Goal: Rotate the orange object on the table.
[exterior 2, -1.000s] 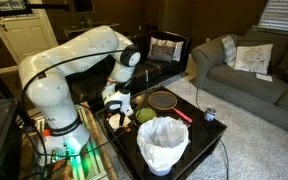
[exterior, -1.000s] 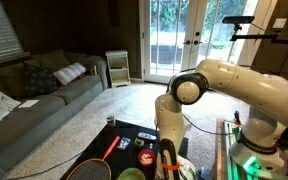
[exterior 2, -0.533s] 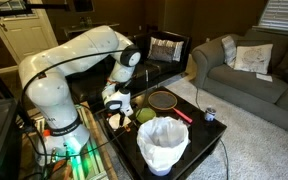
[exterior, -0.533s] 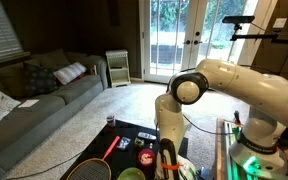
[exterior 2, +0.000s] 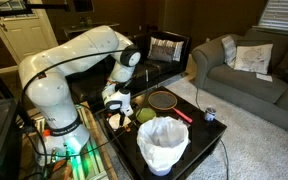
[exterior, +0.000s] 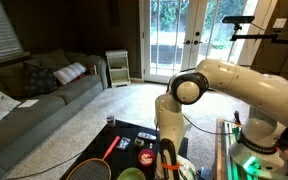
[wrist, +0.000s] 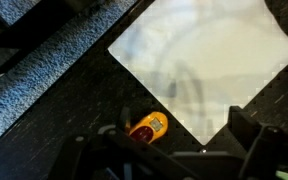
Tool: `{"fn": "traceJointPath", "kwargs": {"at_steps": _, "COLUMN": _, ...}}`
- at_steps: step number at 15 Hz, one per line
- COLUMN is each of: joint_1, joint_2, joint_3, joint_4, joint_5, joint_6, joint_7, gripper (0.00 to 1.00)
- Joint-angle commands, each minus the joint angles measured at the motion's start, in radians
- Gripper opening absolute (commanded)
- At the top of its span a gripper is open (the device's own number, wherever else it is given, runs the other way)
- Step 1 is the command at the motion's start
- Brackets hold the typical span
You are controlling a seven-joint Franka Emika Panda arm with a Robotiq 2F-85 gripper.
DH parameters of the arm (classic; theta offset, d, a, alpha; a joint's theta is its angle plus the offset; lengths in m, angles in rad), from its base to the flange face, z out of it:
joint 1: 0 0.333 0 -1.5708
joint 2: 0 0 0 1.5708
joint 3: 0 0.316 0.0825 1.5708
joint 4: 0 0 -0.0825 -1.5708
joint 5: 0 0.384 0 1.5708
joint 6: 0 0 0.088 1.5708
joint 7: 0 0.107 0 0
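Note:
The orange object (wrist: pixel 149 126) is a small orange-yellow item with a grey label. It lies on the black table (wrist: pixel 44 95) at the edge of a pale square sheet (wrist: pixel 199 60). In the wrist view my gripper (wrist: pixel 181 137) is open just above the table, with the object between the fingers, close to the left one. In an exterior view the red-orange item (exterior: pixel 144 156) sits beside the lowered gripper (exterior: pixel 167 160). In an exterior view the gripper's fingers are out of the picture.
A racket (exterior 2: pixel 164 100) with a red-orange shaft (exterior: pixel 111 148) lies on the table. A green bowl (exterior 2: pixel 144 115), a white bucket (exterior 2: pixel 164 143) and a small blue can (exterior 2: pixel 210 115) stand nearby. A grey sofa (exterior: pixel 34 95) stands beyond.

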Motion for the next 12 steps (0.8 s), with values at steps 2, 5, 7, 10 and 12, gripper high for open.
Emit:
{"fn": "traceJointPath", "kwargs": {"at_steps": 2, "joint_1": 0.001, "joint_2": 0.0, "joint_3": 0.002, "joint_4": 0.003, "joint_5": 0.012, "joint_6": -0.002, "joint_7": -0.011, "gripper": 1.0}}
{"fn": "traceJointPath", "kwargs": {"at_steps": 5, "joint_1": 0.053, "joint_2": -0.018, "joint_3": -0.038, "joint_4": 0.003, "joint_5": 0.005, "joint_6": -0.034, "joint_7": -0.054, "gripper": 1.0}}
{"fn": "traceJointPath", "kwargs": {"at_steps": 7, "joint_1": 0.085, "joint_2": -0.028, "joint_3": -0.051, "joint_4": 0.003, "joint_5": 0.006, "joint_6": -0.041, "joint_7": -0.056, "gripper": 1.0}}
{"fn": "traceJointPath", "kwargs": {"at_steps": 10, "joint_1": 0.093, "joint_2": -0.032, "joint_3": -0.054, "joint_4": 0.004, "joint_5": 0.007, "joint_6": -0.045, "joint_7": -0.056, "gripper": 1.0}}
{"fn": "traceJointPath", "kwargs": {"at_steps": 12, "joint_1": 0.095, "joint_2": -0.033, "joint_3": -0.055, "joint_4": 0.005, "joint_5": 0.03, "joint_6": -0.052, "joint_7": -0.032, "gripper": 1.0}}
